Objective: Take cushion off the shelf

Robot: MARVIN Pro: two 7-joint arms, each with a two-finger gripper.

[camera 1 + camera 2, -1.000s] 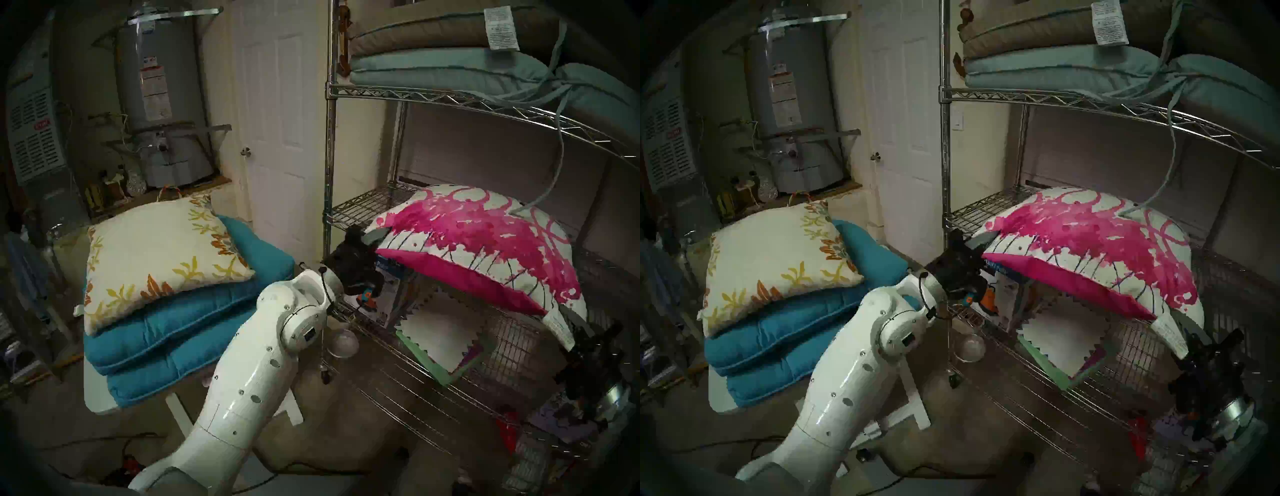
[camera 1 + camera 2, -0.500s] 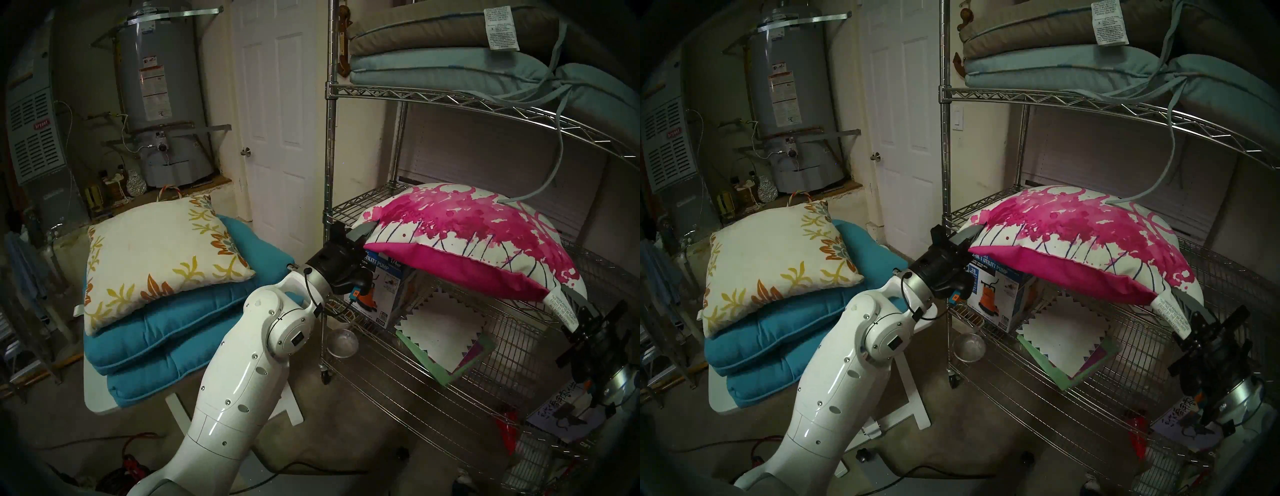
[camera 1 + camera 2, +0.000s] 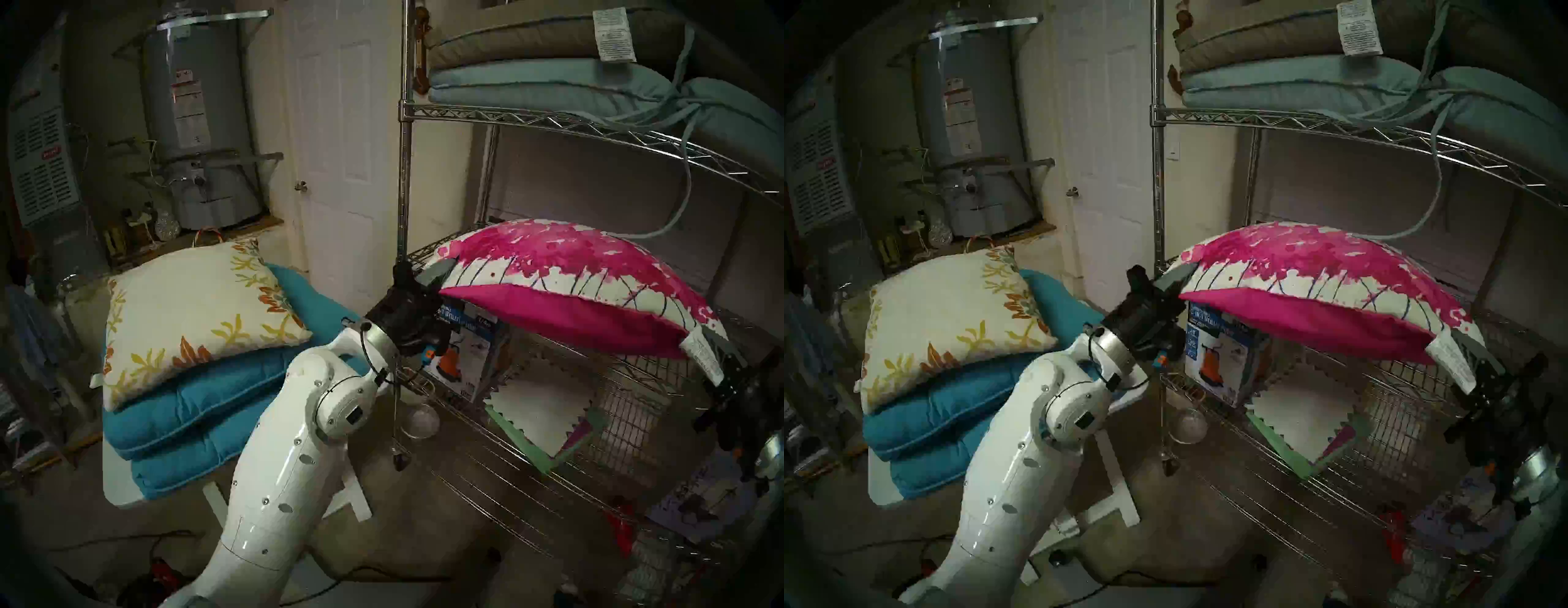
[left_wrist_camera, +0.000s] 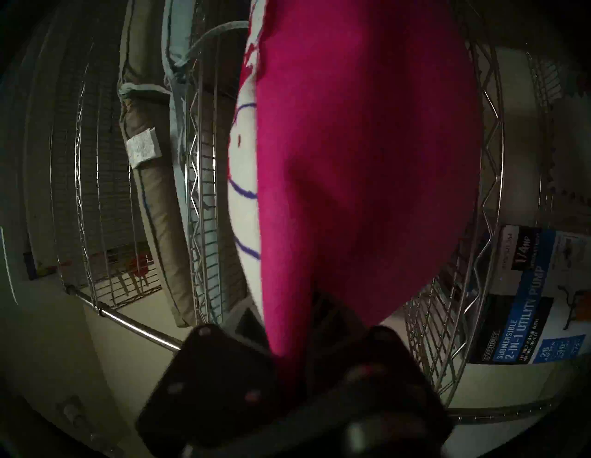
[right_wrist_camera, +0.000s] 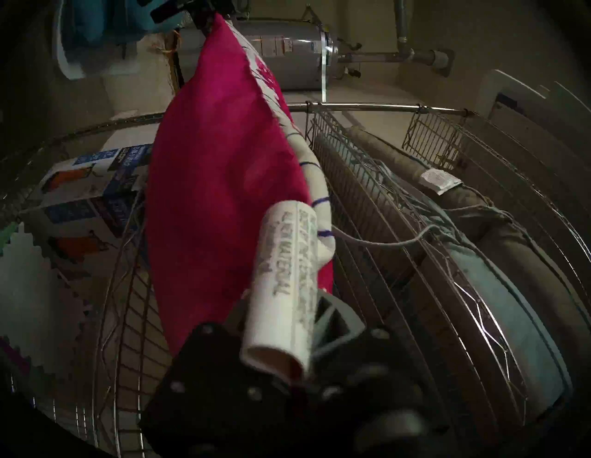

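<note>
Lifting cushion clear of shelf: hazards

Cushion (image 3: 564, 293), pink and white, centre right of head view, hangs above the middle tier of the shelf (image 3: 530, 116). Left end effector (image 3: 439, 276) clamped on its left corner; right end effector (image 3: 717, 344) clamped on its right corner. Risks: cord (image 3: 683, 191) dangling from upper tier looks to touch the top, may snag; corner pinches may slip; sagging middle may catch pump box (image 3: 466, 361).

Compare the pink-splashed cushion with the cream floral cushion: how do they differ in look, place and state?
The pink-splashed cushion bears magenta splatter with a plain magenta underside; the cream floral cushion has orange and yellow leaves.
The pink one hangs within the shelf, pinched at neighbouring corners by the left gripper and right gripper; the floral one rests untouched on teal cushions.
The pink one arches; the floral one lies flat.
Both are square throw cushions.
</note>
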